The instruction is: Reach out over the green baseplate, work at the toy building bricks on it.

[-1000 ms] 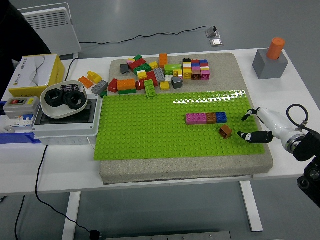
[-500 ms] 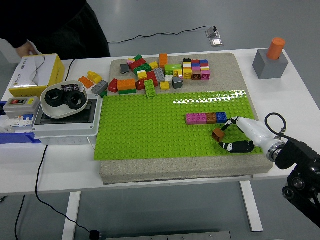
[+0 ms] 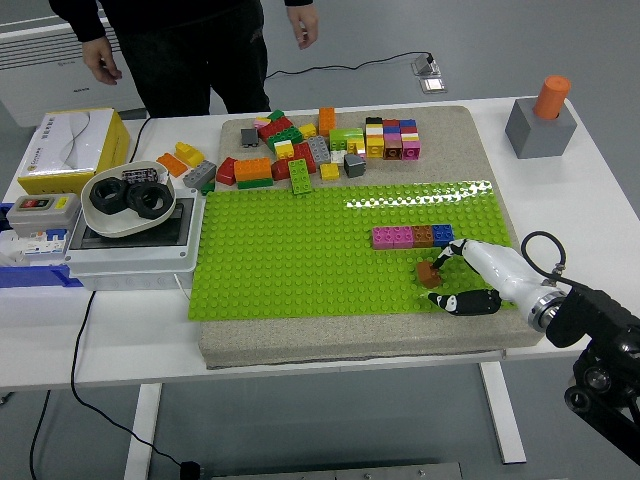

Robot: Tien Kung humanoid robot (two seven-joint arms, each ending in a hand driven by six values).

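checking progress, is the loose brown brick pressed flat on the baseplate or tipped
Tipped, it seems: the brown brick sits askew on the green baseplate, right hand touching it.

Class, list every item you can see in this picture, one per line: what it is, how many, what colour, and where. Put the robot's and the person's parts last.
Baseplate: one, green, on the mat.
Mat: one, beige, mid-table.
Brick row: one, pink, brown and blue, on the baseplate's right.
Brown brick: one, loose, just below the row.
Loose bricks: a pile, mixed colours, behind the baseplate.
Grey block: one, with an orange cylinder on top, far right.
Yellow box: one, far left.
Black rings: two, in a white tray on the left.
Heater: one, white, on the floor behind.
Right hand: one, white with black fingertips, fingers around the brown brick.
Person: one, dark clothes, at the far side, hands hanging free.
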